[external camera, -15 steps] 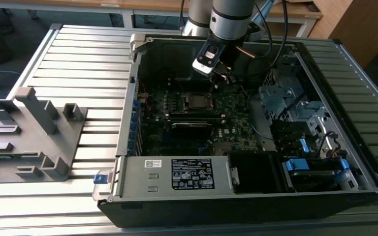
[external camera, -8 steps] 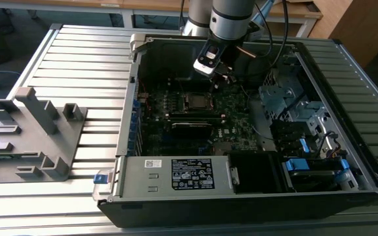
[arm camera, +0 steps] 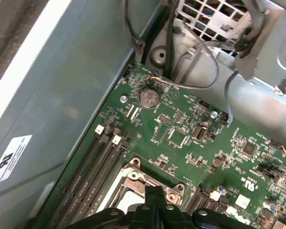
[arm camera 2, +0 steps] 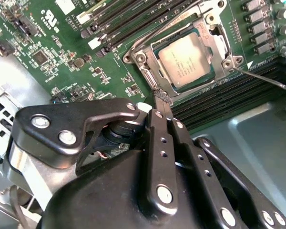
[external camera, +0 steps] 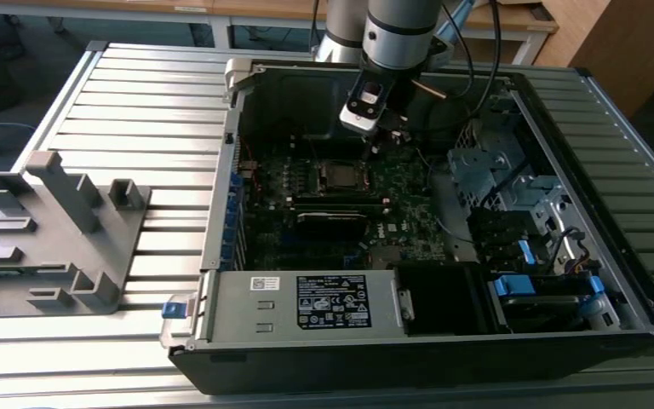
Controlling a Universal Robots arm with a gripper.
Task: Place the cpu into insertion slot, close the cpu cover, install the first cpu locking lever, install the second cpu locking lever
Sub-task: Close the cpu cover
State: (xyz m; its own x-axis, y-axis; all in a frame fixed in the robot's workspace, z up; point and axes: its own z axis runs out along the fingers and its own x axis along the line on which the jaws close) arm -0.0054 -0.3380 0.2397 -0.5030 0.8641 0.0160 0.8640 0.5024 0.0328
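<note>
**A:** What's in the exterior view?

**B:** An open computer case [external camera: 225,213] lies on the slatted bench [external camera: 134,94]. The arm reaches down into it. The fingers [external camera: 381,141] hang over the green board [external camera: 407,204], near the socket [external camera: 339,175], on the exterior view's right of it.

**A:** And the second wrist view?

**B:** The chip [arm camera 2: 186,62] lies flat in the socket, silver face up, and the cover [arm camera 2: 157,45] lies down around it. A thin lever [arm camera 2: 264,78] juts out past one corner. The fingers [arm camera 2: 158,112] are pressed together with nothing visible between them. Their tips are just beside a corner of the socket.

**A:** The first wrist view?

**B:** The clenched fingers [arm camera: 155,202] sit over the socket's silvery edge. A coin battery [arm camera: 148,98] sits well beyond them on the board. The memory slots [arm camera: 93,167] run alongside the grey case wall.
</note>
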